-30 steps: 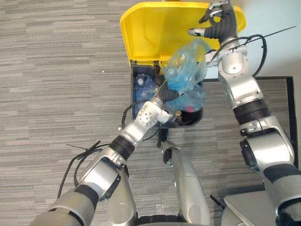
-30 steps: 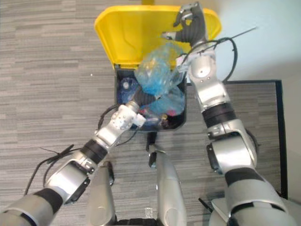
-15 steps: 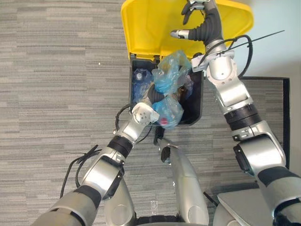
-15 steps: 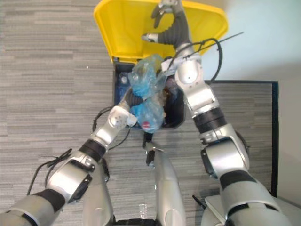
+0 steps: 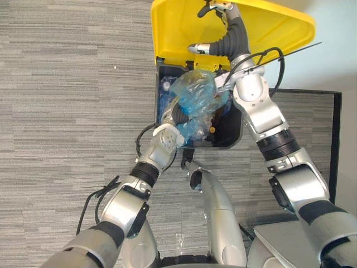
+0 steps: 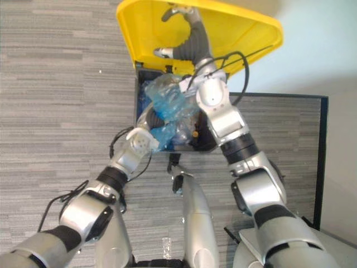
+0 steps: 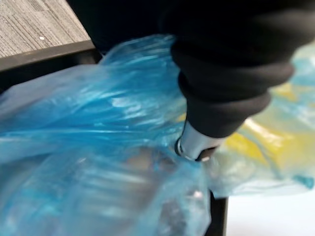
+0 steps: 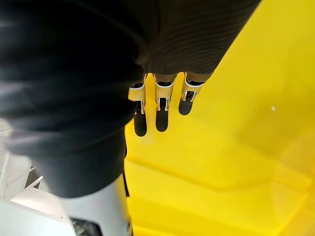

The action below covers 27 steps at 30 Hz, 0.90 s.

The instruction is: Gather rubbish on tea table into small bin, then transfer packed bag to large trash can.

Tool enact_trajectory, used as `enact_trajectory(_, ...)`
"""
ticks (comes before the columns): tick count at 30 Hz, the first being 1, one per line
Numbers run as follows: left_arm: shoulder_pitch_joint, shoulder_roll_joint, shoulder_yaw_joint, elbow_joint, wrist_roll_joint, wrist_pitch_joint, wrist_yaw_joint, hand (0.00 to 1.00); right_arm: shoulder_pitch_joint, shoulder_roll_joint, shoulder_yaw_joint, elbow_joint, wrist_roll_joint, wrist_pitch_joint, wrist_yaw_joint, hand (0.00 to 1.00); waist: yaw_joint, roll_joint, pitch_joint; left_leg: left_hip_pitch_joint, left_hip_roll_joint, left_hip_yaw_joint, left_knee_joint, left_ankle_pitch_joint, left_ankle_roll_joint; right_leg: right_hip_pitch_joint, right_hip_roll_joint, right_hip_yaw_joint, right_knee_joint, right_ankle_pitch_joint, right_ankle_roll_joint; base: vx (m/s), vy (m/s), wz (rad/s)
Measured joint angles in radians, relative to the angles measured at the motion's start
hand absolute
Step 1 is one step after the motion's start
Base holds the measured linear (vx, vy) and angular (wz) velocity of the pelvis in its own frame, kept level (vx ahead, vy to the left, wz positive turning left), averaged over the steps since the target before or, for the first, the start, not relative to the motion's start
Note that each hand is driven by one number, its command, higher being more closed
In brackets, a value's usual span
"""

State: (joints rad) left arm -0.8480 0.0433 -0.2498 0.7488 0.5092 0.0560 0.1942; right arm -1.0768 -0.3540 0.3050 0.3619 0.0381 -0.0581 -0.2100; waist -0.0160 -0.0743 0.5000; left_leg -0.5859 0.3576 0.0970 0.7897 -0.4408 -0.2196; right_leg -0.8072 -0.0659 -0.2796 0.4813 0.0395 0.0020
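The large black trash can point(image 5: 236, 137) stands in front of me with its yellow lid point(image 5: 273, 28) tipped up and back. My right hand point(image 5: 227, 34) rests against the lid's underside, and its fingers point(image 8: 158, 114) lie straight on the yellow plastic. A packed blue translucent bag point(image 5: 195, 96) sits in the can's mouth, bulging a little over the rim. My left hand point(image 5: 175, 113) reaches into the can from the near side and is pressed into the bag point(image 7: 93, 123). The plastic hides its fingers.
More blue plastic point(image 5: 165, 92) lies deeper in the can on its left side. Grey striped carpet point(image 5: 72, 100) spreads to the left. A dark mat with a black border point(image 5: 334, 139) lies to the right, with a pale wall point(image 5: 334, 61) behind it.
The blue bag has dropped from above the rim down into the can, and my left hand has followed it in. The right hand still props the lid; the view has shifted.
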Motion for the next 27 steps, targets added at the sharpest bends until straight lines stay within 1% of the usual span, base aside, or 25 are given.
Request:
enact_trajectory(3,0.000,0.001,0.000,-0.008,0.009,0.000,0.000,0.00,0.000,0.002,0.015,-0.001,-0.007,0.000,0.006,0.00,0.003,0.000,0.000,0.012,-0.002,0.002,0.000,0.001,-0.003,0.003,-0.003,0.002,0.011,-0.003,0.004,-0.01,-0.007,0.00)
enact_trajectory(5,0.003,0.002,-0.003,-0.030,0.009,0.000,0.000,0.00,0.004,0.002,0.015,-0.001,-0.031,0.000,0.011,0.00,0.003,0.000,0.000,0.013,-0.005,0.002,0.000,0.001,-0.003,0.005,-0.006,0.003,0.014,-0.005,0.004,-0.05,-0.019,0.03)
enact_trajectory(9,0.059,0.007,-0.004,-0.150,-0.032,-0.009,0.002,0.00,0.063,0.003,0.013,-0.001,-0.073,0.000,0.015,0.00,0.011,-0.001,-0.001,0.038,-0.018,-0.001,-0.005,0.001,-0.002,0.029,-0.015,0.002,0.021,-0.010,0.010,-0.04,-0.004,0.06)
enact_trajectory(11,0.118,0.018,-0.005,-0.223,-0.096,-0.030,0.009,0.00,0.137,0.002,0.007,0.000,-0.093,0.006,0.017,0.00,0.016,-0.002,-0.003,0.065,-0.024,-0.005,-0.011,0.001,0.000,0.058,-0.020,0.000,0.020,-0.015,0.010,-0.04,0.007,0.12)
enact_trajectory(13,0.174,0.030,-0.004,-0.277,-0.159,-0.059,0.020,0.00,0.204,0.002,-0.031,0.004,-0.119,0.017,0.023,0.00,0.022,-0.002,-0.003,0.072,-0.036,-0.014,-0.013,0.001,0.005,0.070,-0.028,0.002,0.020,-0.016,0.011,-0.05,0.005,0.15)
enact_trajectory(15,0.233,0.055,-0.004,-0.315,-0.205,-0.076,0.019,0.00,0.251,0.002,-0.059,0.014,-0.128,0.031,0.031,0.00,0.032,-0.002,-0.003,0.075,-0.043,-0.022,-0.013,0.002,0.008,0.077,-0.030,0.003,0.020,-0.017,0.011,-0.04,-0.005,0.11)
enact_trajectory(16,0.245,0.061,-0.004,-0.319,-0.214,-0.079,0.019,0.00,0.261,0.002,-0.064,0.015,-0.128,0.032,0.034,0.00,0.034,-0.002,-0.003,0.078,-0.044,-0.022,-0.014,0.002,0.007,0.079,-0.031,0.003,0.020,-0.018,0.012,-0.04,-0.009,0.07)
enact_trajectory(17,0.288,0.082,-0.001,-0.328,-0.247,-0.087,0.016,0.00,0.290,0.001,-0.072,0.034,-0.139,0.035,0.036,0.00,0.040,-0.002,-0.003,0.088,-0.048,-0.024,-0.017,0.003,0.009,0.089,-0.033,0.003,0.020,-0.019,0.014,-0.03,-0.006,0.06)
enact_trajectory(18,0.326,0.096,0.001,-0.328,-0.279,-0.090,0.007,0.00,0.312,0.000,-0.077,0.072,-0.157,0.043,0.041,0.00,0.041,-0.002,-0.003,0.102,-0.054,-0.026,-0.023,0.006,0.011,0.103,-0.038,0.002,0.021,-0.020,0.016,-0.03,-0.005,0.09)
enact_trajectory(22,0.414,0.104,0.041,-0.343,-0.340,-0.101,-0.025,0.00,0.380,-0.002,-0.127,0.136,-0.180,0.056,0.048,0.00,0.046,-0.001,-0.003,0.132,-0.070,-0.032,-0.033,0.005,0.021,0.135,-0.053,0.002,0.020,-0.025,0.021,-0.04,0.009,0.12)
enact_trajectory(23,0.454,0.114,0.060,-0.347,-0.368,-0.113,-0.034,0.00,0.406,-0.002,-0.146,0.161,-0.194,0.061,0.053,0.00,0.047,0.003,-0.005,0.140,-0.075,-0.038,-0.034,0.005,0.024,0.149,-0.057,-0.001,0.020,-0.027,0.025,-0.04,0.014,0.13)
enact_trajectory(25,0.516,0.141,0.079,-0.347,-0.413,-0.131,-0.050,0.00,0.451,-0.007,-0.156,0.174,-0.196,0.065,0.058,0.00,0.050,0.003,-0.005,0.159,-0.080,-0.047,-0.034,0.004,0.027,0.171,-0.060,-0.005,0.021,-0.029,0.028,-0.03,0.008,0.11)
enact_trajectory(26,0.532,0.142,0.086,-0.347,-0.419,-0.134,-0.051,0.00,0.461,-0.006,-0.157,0.175,-0.196,0.065,0.060,0.00,0.052,0.004,-0.004,0.165,-0.081,-0.049,-0.034,0.004,0.027,0.178,-0.060,-0.006,0.021,-0.031,0.028,-0.02,0.000,0.08)
enact_trajectory(27,0.577,0.158,0.116,-0.343,-0.447,-0.137,-0.067,0.00,0.492,-0.007,-0.166,0.175,-0.197,0.064,0.064,0.00,0.053,0.004,-0.004,0.182,-0.085,-0.051,-0.035,0.003,0.028,0.190,-0.065,-0.006,0.033,-0.039,0.032,-0.01,-0.007,0.07)
